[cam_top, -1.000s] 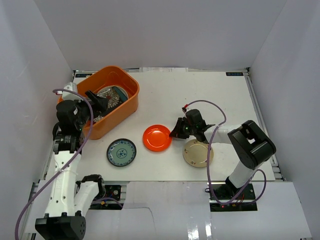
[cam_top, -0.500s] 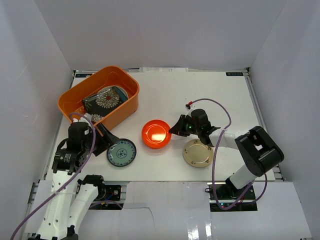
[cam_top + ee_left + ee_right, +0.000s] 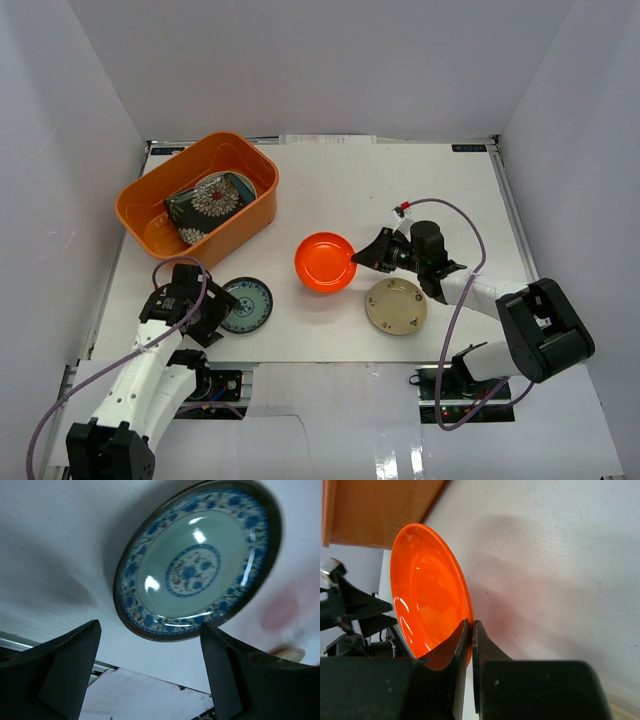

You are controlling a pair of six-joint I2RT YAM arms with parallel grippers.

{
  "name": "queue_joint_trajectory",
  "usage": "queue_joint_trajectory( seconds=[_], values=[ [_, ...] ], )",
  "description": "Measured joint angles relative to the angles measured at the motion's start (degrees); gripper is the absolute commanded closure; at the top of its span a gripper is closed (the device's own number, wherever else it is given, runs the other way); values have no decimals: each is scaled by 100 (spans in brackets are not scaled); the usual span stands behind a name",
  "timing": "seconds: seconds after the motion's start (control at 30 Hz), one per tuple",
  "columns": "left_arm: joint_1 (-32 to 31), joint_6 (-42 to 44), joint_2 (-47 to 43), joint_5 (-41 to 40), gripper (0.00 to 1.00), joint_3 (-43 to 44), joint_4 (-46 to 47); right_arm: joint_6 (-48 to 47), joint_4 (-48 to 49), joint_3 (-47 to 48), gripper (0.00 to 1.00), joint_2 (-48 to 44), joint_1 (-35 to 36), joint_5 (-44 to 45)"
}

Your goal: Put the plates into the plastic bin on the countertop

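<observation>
The orange plastic bin (image 3: 160,205) stands at the far left and holds the black floral plate (image 3: 205,203) and the teal plate (image 3: 243,186). My right gripper (image 3: 360,260) is shut on the rim of the red plate (image 3: 324,262) and holds it tilted above the countertop (image 3: 400,190). In the right wrist view the jaws (image 3: 471,628) pinch the red plate's edge (image 3: 425,595). The green-blue patterned plate (image 3: 247,305) lies flat near the front. My left gripper (image 3: 208,312) is open just left of it, fingers (image 3: 65,675) apart short of its rim (image 3: 197,565). The beige-gold plate (image 3: 396,305) lies flat under my right arm.
White walls enclose the countertop on three sides. The front table edge (image 3: 150,690) runs close to my left gripper. The bin's wall (image 3: 375,510) shows at the top left of the right wrist view. Pink and cream-white plates are out of view.
My left arm has come away from the bin and dropped low beside the green-blue plate. My right gripper has tipped the red plate up off the countertop and shifted it slightly right.
</observation>
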Motion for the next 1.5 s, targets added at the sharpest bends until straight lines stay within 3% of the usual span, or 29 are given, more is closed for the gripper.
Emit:
queue_joint_trajectory(
  seconds=[0.2, 0.3, 0.33, 0.47, 0.57, 0.77, 0.9, 1.07, 1.23, 1.4, 1.5],
  values=[
    [0, -372, 669, 87, 15, -520, 437, -4, 81, 0, 92, -216, -103, -229],
    [-13, -468, 796, 140, 27, -529, 649, -4, 81, 0, 92, -214, -103, -345],
    [-26, -490, 848, 151, 42, -546, 748, -4, 85, 0, 92, -212, -103, -380],
    [-39, -575, 975, 181, 81, -697, 1172, 2, 118, 0, 92, -203, -103, -494],
    [-72, -590, 979, 260, 100, -732, 1534, 26, 114, 0, 92, -227, -103, -535],
    [-120, -463, 684, 647, 100, -861, 1958, 153, -120, 55, 92, -826, -339, -638],
    [-254, -199, 492, 892, 100, -767, 2031, 214, -481, 592, 92, -1285, -597, -656],
    [-595, 293, 361, 927, 100, 466, 2072, 387, -750, 1974, 92, -1425, -905, -780],
    [-638, 793, 411, 216, 100, 1906, 2824, 444, -837, 3469, 92, -1373, -994, -748],
    [-518, 1257, 1486, -664, 100, 2903, 3342, 369, -957, 3899, 92, -1222, -809, -695],
    [155, 1296, 2435, -592, 100, 3093, 3847, 186, -1316, 4194, 92, -693, -428, -568]
  ],
)
